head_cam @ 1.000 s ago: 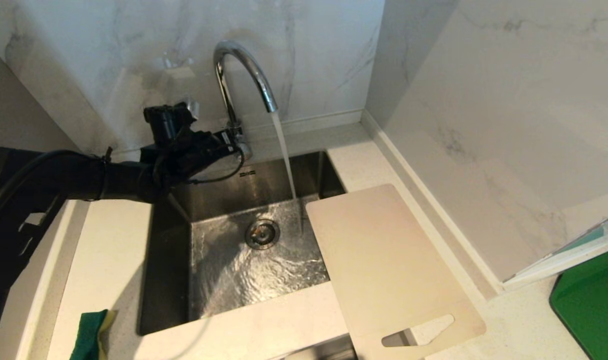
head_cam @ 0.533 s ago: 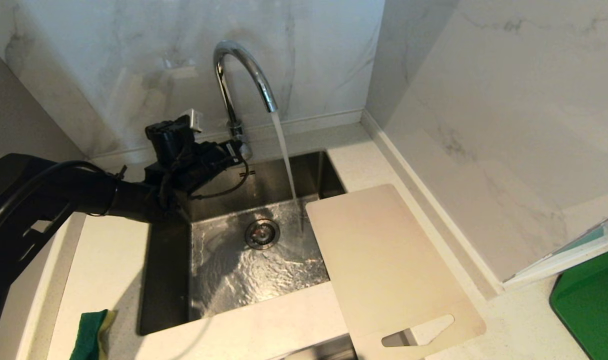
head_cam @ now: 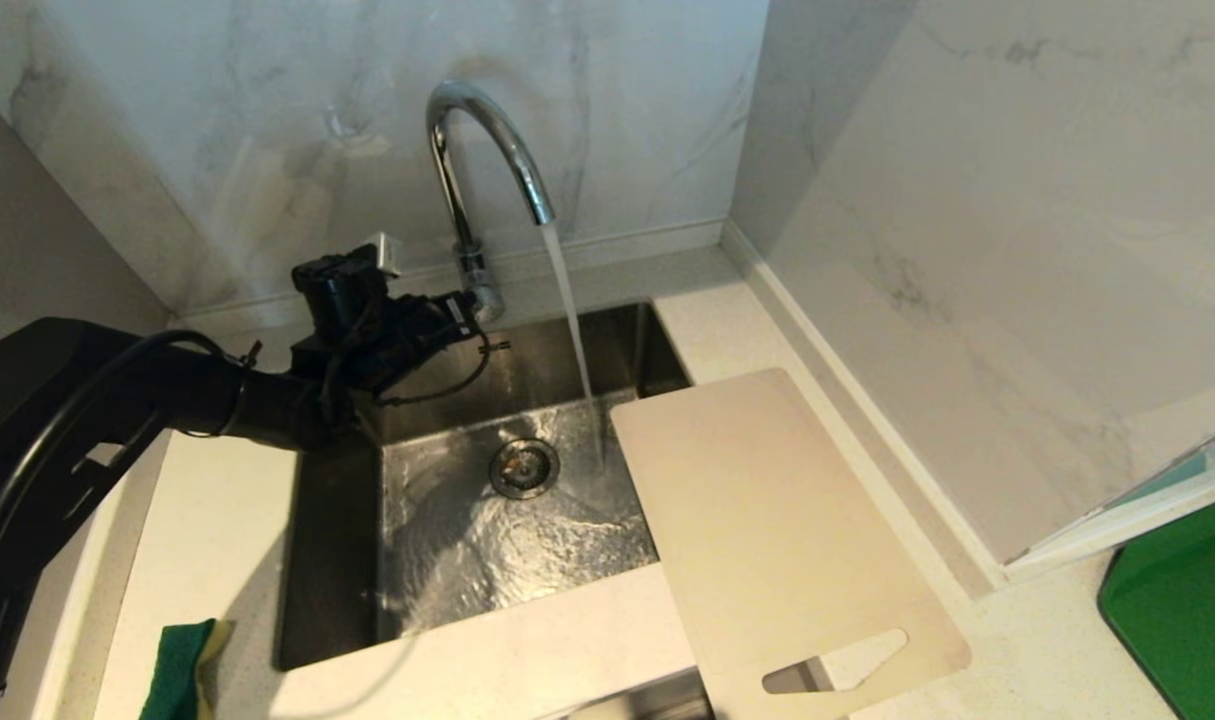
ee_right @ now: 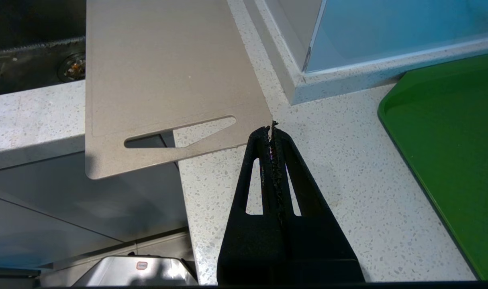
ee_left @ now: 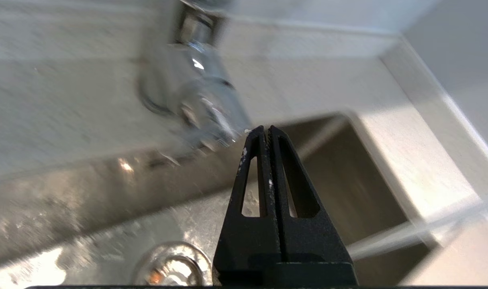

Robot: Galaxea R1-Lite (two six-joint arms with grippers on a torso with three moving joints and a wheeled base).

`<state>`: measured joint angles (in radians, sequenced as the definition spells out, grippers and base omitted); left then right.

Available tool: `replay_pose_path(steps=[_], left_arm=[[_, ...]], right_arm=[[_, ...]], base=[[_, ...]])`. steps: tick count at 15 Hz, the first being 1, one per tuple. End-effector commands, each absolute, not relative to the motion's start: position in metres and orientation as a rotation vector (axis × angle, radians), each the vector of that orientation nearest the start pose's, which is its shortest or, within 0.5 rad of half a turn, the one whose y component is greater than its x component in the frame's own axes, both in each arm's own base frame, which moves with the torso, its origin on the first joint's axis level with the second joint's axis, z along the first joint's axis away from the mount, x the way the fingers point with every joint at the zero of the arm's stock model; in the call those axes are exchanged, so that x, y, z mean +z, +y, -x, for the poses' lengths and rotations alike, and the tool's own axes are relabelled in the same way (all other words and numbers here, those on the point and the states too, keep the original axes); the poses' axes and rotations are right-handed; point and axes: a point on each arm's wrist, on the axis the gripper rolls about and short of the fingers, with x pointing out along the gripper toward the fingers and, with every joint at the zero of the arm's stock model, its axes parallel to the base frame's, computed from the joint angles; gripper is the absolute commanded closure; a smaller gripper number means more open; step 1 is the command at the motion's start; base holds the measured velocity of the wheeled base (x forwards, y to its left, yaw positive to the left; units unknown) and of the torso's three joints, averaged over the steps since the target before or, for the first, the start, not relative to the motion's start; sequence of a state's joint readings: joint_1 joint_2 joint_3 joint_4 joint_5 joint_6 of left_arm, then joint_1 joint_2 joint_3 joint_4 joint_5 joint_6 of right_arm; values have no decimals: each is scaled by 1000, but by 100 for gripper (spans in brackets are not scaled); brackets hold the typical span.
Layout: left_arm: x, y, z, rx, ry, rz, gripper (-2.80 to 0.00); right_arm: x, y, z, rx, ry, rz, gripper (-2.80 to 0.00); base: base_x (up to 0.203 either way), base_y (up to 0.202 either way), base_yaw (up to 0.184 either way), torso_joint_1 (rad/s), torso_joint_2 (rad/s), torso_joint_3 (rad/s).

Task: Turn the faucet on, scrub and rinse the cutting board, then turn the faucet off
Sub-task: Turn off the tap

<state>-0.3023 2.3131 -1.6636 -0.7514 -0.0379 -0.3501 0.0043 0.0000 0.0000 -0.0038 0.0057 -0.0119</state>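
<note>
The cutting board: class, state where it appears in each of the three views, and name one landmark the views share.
Head view: the cutting board lies lower right of centre, bridging the sink's right edge, handle cutout nearest the camera.
Left wrist view: just a corner of it, at the lower right edge.
Right wrist view: the board fills the upper left, beyond the shut right pincer.
Shared landmark: the sink drain.

The faucet point(ee_left: 195, 96) base is a blurry smear in the left wrist view, so I can't tell if the pinched-together left gripper point(ee_left: 266, 129) tips actually touch it. The green mat point(head_cam: 1182, 605) and the sponge point(head_cam: 182, 668) both run off the head view's edge, and the left arm blocks the sink's point(head_cam: 337, 560) back left corner.
</note>
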Motion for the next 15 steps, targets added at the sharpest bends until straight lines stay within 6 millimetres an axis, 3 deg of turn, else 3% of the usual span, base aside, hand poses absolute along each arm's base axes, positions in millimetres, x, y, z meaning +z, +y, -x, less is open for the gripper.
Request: replay_pose_path(steps=[1, 9, 15], left_arm=[[180, -139, -481, -332, -63, 362, 0], [161, -126, -507, -293, -78, 358, 0], [169, -98, -520, -241, -140, 368, 0]], right_arm=[[76, 0, 23, 11, -5, 12, 0], [76, 0, 23, 11, -5, 12, 0], [76, 0, 23, 11, -5, 12, 0]], base=[[0, 0, 0, 0, 0, 0], [0, 0, 0, 0, 0, 0], [0, 0, 0, 0, 0, 0]])
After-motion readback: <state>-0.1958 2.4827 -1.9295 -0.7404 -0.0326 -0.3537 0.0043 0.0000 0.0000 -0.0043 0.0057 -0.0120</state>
